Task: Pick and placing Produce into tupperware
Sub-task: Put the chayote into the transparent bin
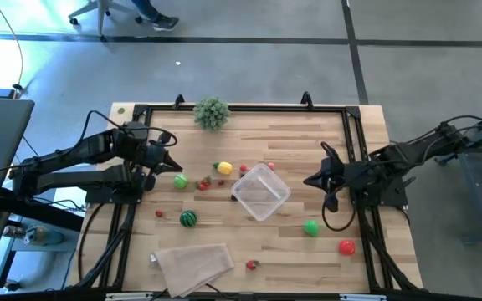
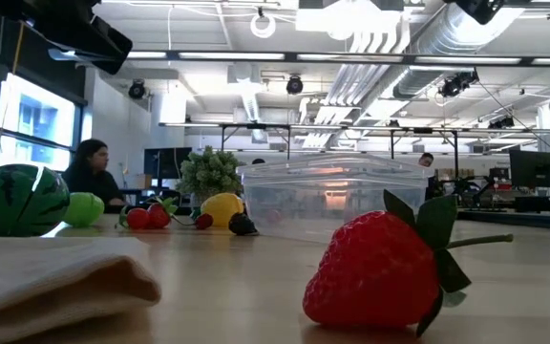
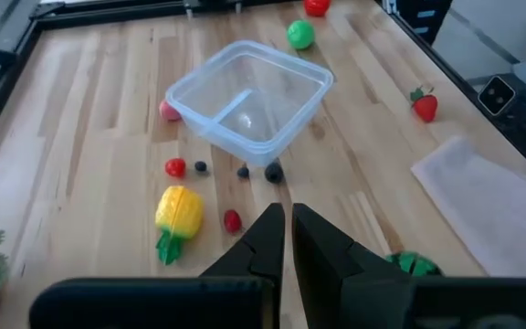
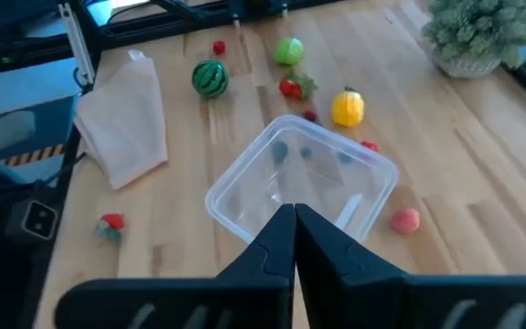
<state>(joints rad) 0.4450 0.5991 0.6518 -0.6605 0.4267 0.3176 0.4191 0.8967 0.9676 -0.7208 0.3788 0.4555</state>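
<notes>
The clear tupperware [image 1: 260,192] stands open-topped on its base at the middle of the wooden table. Produce lies scattered around it: a yellow fruit [image 1: 223,168], a light green piece [image 1: 180,181], a striped watermelon ball [image 1: 189,219], a green ball [image 1: 310,227], a red piece [image 1: 346,247] and a strawberry [image 1: 252,265]. My left gripper [image 1: 174,165] hangs shut above the table to the left of the yellow fruit [image 3: 179,212]. My right gripper [image 1: 312,180] hangs shut in the air just right of the tupperware [image 4: 304,192]. Neither holds anything.
A folded beige cloth [image 1: 192,265] lies at the near edge. A bushy grey-green plant [image 1: 211,113] stands at the far edge. A black frame [image 1: 241,107] runs around the table. Small dark and red berries [image 3: 245,170] lie left of the tupperware.
</notes>
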